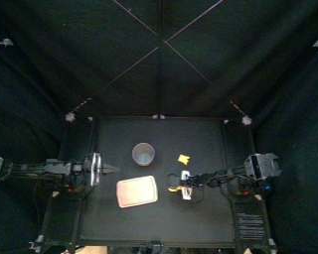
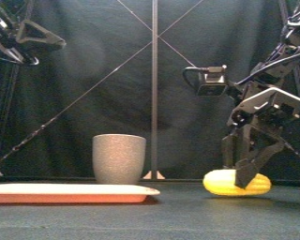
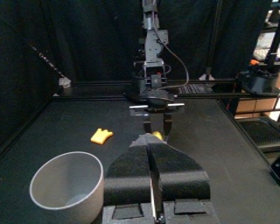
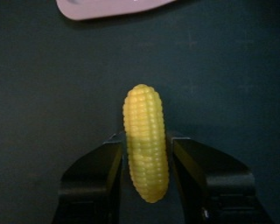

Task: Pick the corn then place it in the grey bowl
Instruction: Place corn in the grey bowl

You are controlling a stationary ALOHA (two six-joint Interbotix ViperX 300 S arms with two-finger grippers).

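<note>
The yellow corn (image 2: 236, 182) lies on the black table at the right. My right gripper (image 2: 250, 172) has come down over it, and in the right wrist view its jaws stand open on both sides of the corn (image 4: 145, 140). The tall grey speckled cup (image 2: 119, 157) stands upright left of centre, also seen as the grey cup (image 1: 144, 152) toward the back. My left gripper (image 3: 152, 142) rests at the table's left side, jaws shut on nothing, with the cup (image 3: 70, 185) close beside it.
A flat pink tray (image 2: 71, 193) lies at the front left of the corn; the tray (image 1: 136, 191) sits between the two arms. A small yellow toy (image 1: 185, 158) lies behind the right gripper, right of the cup.
</note>
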